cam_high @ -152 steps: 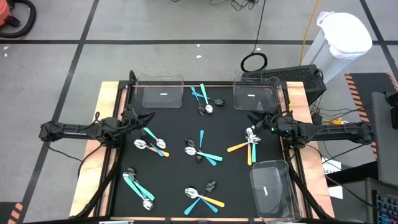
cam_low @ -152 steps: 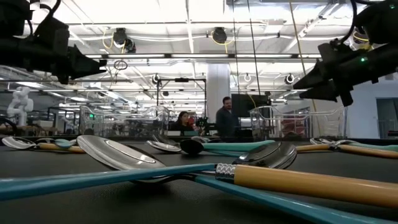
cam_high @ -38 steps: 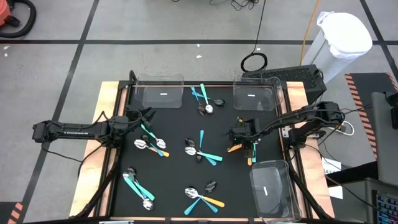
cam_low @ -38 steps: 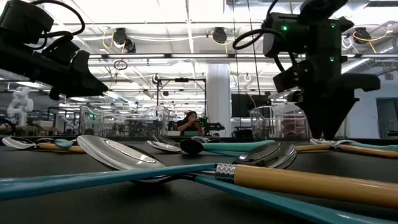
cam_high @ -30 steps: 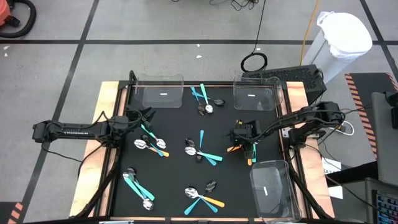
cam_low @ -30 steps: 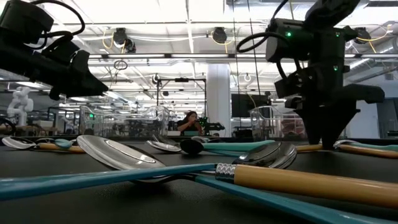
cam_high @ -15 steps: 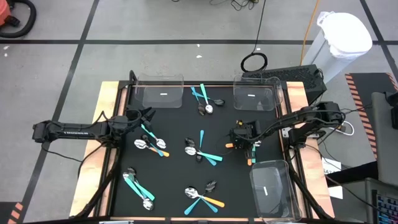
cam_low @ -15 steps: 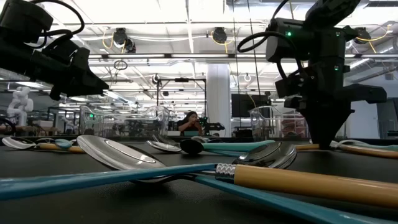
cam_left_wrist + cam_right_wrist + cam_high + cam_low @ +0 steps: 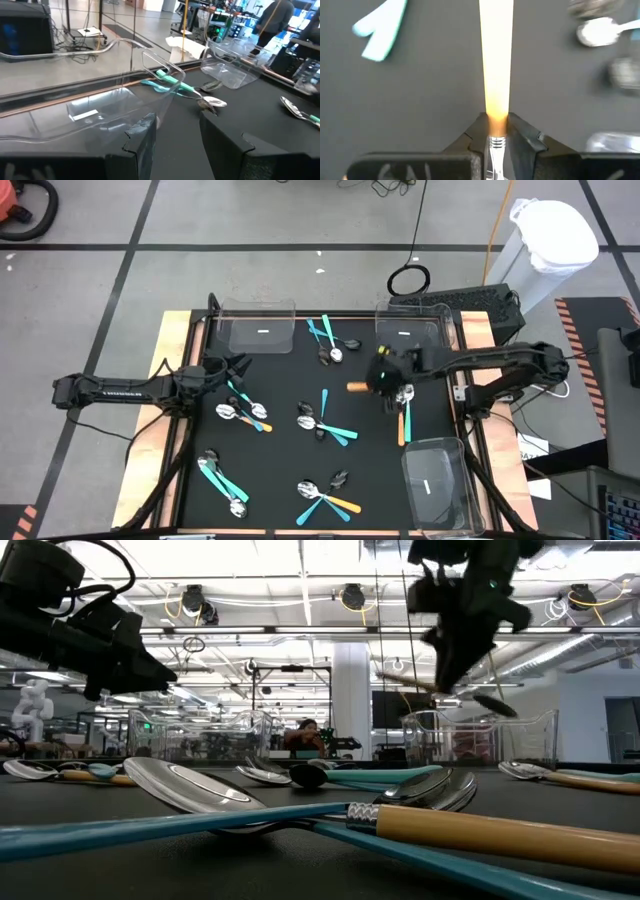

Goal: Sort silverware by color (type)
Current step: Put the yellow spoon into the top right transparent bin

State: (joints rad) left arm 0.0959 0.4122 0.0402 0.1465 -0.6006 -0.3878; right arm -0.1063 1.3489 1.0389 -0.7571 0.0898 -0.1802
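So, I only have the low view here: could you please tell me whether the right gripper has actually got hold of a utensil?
Observer: Yes. The right gripper is shut on an orange-yellow-handled metal utensil, pinching it where the handle meets the metal neck.
Operator: Thank you. Where over the table is it?
Observer: Above the black mat, close to the clear rectangular plastic bin at the far right corner; the handle points toward the left arm's side.
Operator: And the left gripper?
Observer: The left gripper hovers open near the far left bin, holding nothing.
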